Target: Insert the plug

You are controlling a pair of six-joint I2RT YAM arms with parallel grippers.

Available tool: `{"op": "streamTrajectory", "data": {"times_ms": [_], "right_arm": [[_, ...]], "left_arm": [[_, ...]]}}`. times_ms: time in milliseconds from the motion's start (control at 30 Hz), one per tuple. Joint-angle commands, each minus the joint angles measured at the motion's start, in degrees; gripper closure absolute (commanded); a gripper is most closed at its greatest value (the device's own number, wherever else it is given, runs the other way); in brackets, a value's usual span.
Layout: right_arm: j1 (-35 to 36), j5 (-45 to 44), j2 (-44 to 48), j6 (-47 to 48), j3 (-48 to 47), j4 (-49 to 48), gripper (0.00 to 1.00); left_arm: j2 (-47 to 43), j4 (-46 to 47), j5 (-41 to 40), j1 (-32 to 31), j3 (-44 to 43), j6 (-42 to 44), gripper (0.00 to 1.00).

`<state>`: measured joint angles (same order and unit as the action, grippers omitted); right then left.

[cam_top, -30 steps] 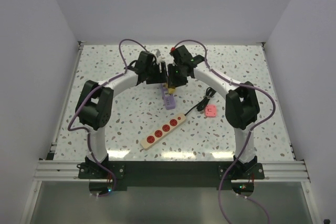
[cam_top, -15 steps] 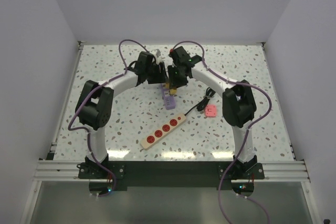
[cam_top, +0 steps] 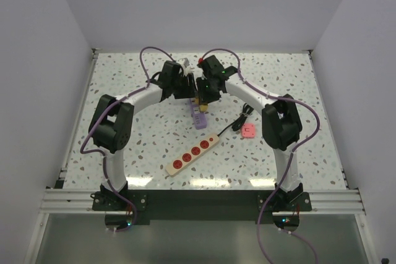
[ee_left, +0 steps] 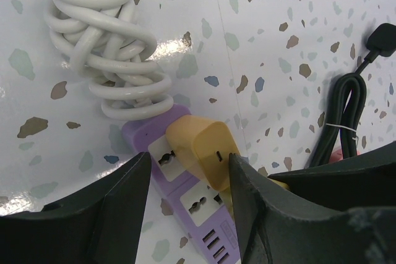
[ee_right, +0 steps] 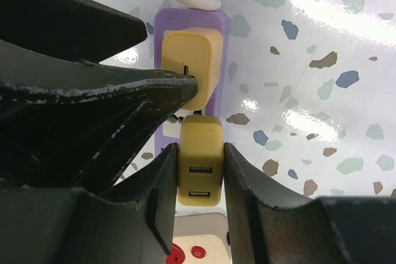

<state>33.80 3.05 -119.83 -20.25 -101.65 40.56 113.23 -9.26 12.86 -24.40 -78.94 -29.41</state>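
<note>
A purple power strip (cam_top: 199, 118) lies mid-table with its white cord (ee_left: 105, 35) coiled at the far end. One yellow plug (ee_left: 201, 149) is seated in its end socket. My left gripper (ee_left: 185, 171) straddles that end, its fingers (ee_left: 117, 208) still partly open. A second yellow plug (ee_right: 200, 165), with two USB ports facing the camera, is held in my right gripper (ee_right: 200, 177). It hangs over the strip (ee_right: 223, 91) just in front of the seated plug (ee_right: 189, 60). Its prongs are hidden.
A cream power strip with red sockets (cam_top: 193, 153) lies diagonally nearer the arm bases. To the right are a bundled black cable (cam_top: 242, 115) and a pink block (cam_top: 248, 130). The two wrists (cam_top: 197, 88) crowd together over the purple strip.
My left gripper's jaws have narrowed over the purple strip. The right arm has shifted slightly left with its plug.
</note>
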Motion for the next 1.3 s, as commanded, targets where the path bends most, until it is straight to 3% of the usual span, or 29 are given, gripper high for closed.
{"op": "streamTrajectory", "data": {"times_ms": [0,833,1267], "right_arm": [[0.7,0.1,0.4,1.3,0.7,-1.5,1.0],[1.3,-0.4,1.1,-1.5,-2.2,1.2,1.0],[1.2,-4.4,2.8,-1.9,0.6,-3.6,1.0]], "left_arm": [[3.8,-8.8,-3.4,0.4,3.3,2.3,0.43],[3.1,-8.1,-2.1,1.6,5.0,1.8,0.45],[2.7,-8.3,-1.8,2.2,5.8,1.8,0.46]]}}
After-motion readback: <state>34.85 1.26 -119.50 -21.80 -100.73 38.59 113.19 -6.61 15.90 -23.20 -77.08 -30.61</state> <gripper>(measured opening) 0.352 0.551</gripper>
